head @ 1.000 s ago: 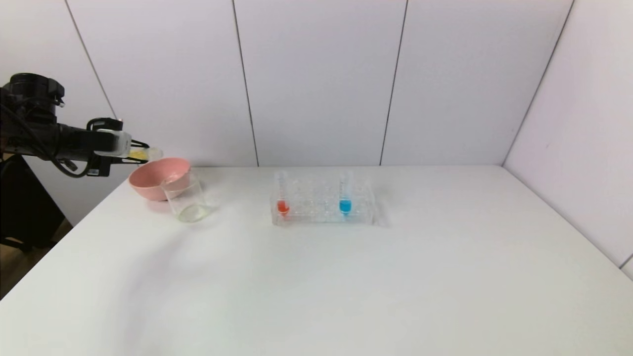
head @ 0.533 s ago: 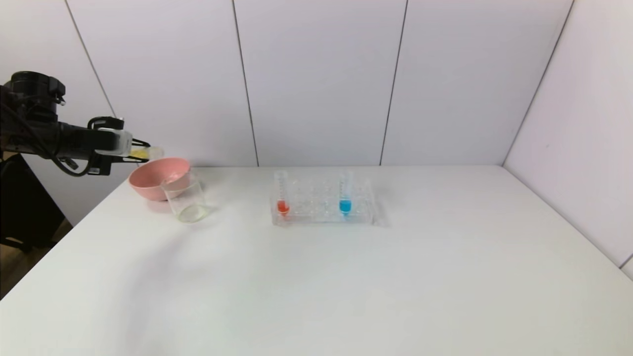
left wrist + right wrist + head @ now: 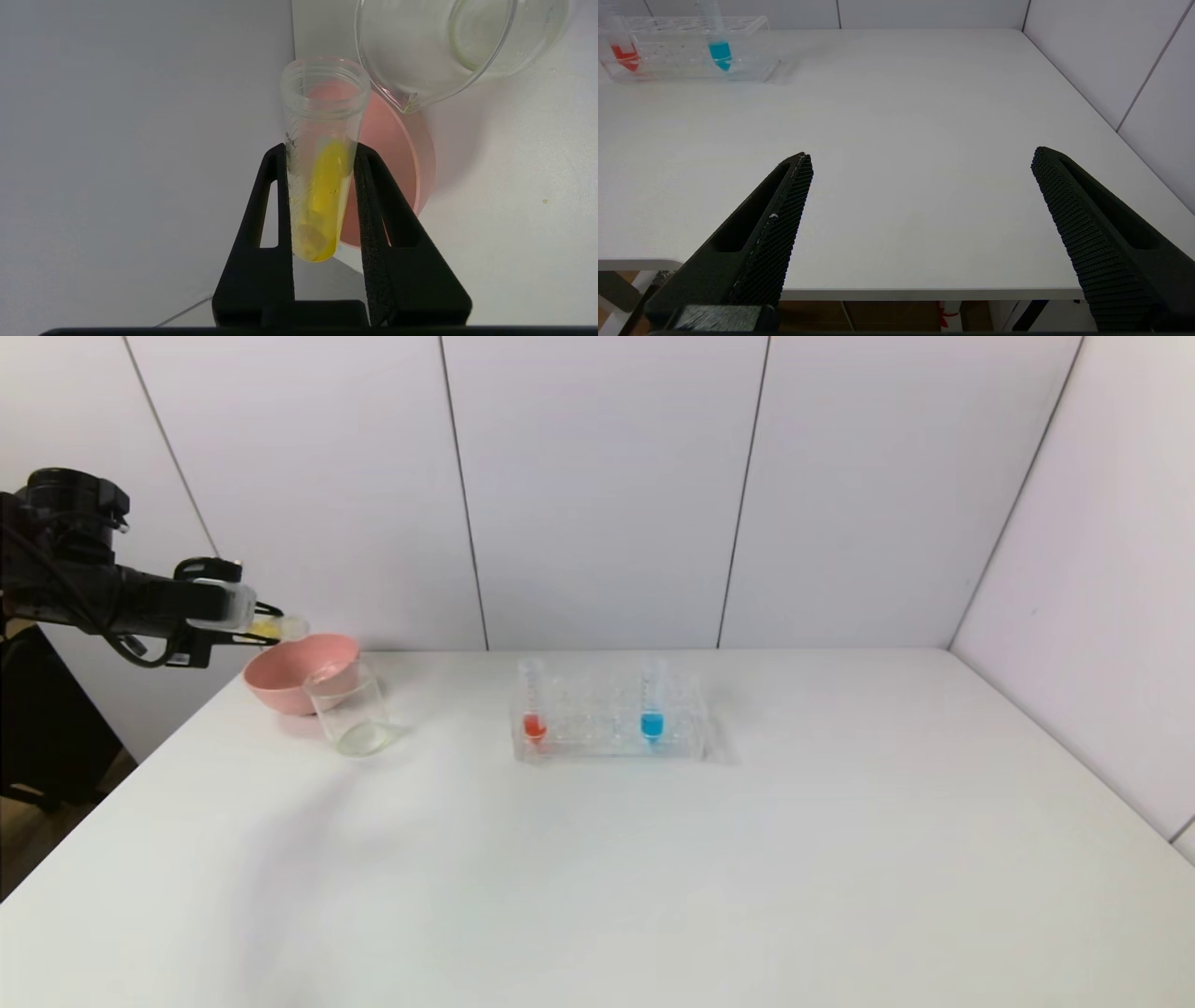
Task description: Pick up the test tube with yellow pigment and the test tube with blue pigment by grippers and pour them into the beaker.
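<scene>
Bright, even, diffuse light from overhead fills all three views, leaving only faint, soft-edged shadows on the white table [image 3: 653, 859], the plainest a pale grey patch at its front left. The beaker [image 3: 448, 46] and the tube rack [image 3: 611, 719] show weak highlights without harsh glare. In the right wrist view the near black fingers [image 3: 775, 233] are slightly soft, while the far table edge stays sharp.

A white counter [image 3: 653, 859] filled the scene, evenly lit with soft shadows. Behind it stood a pale back wall [image 3: 597, 485] of panels split by thin dark seams, meeting a similar side wall [image 3: 1102, 597] at the right. Brown floor [image 3: 37, 840] showed past the counter's left edge
</scene>
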### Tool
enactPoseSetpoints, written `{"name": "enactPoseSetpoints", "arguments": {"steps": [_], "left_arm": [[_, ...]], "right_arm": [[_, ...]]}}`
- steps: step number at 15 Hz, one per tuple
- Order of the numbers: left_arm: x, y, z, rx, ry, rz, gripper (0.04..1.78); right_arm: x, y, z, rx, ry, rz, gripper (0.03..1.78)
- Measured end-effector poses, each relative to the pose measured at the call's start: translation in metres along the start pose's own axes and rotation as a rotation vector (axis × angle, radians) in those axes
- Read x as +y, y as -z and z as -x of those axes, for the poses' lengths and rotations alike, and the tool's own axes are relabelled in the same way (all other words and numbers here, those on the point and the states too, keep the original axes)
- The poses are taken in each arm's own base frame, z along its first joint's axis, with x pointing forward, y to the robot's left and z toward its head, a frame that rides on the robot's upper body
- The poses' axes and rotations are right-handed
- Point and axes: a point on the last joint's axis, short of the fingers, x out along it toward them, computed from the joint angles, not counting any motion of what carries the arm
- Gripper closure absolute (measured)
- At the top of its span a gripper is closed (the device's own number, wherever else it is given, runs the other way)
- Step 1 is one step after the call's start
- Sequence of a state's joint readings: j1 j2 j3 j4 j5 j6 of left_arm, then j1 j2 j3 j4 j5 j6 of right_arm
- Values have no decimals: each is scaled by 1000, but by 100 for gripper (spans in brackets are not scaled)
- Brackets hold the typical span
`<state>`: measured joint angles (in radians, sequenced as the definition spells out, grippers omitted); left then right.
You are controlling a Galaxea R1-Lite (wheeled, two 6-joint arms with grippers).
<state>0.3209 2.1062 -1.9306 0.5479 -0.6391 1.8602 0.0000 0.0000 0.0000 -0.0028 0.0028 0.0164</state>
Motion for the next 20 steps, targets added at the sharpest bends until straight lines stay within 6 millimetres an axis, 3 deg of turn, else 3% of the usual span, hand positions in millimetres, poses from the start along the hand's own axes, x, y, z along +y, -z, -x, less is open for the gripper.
{"name": "enactPoseSetpoints", "arguments": {"steps": [20], "left_arm": [[3, -7, -9, 71, 31, -54, 140]], "right_arm": [[0, 0, 0, 0, 0, 0, 10]]}}
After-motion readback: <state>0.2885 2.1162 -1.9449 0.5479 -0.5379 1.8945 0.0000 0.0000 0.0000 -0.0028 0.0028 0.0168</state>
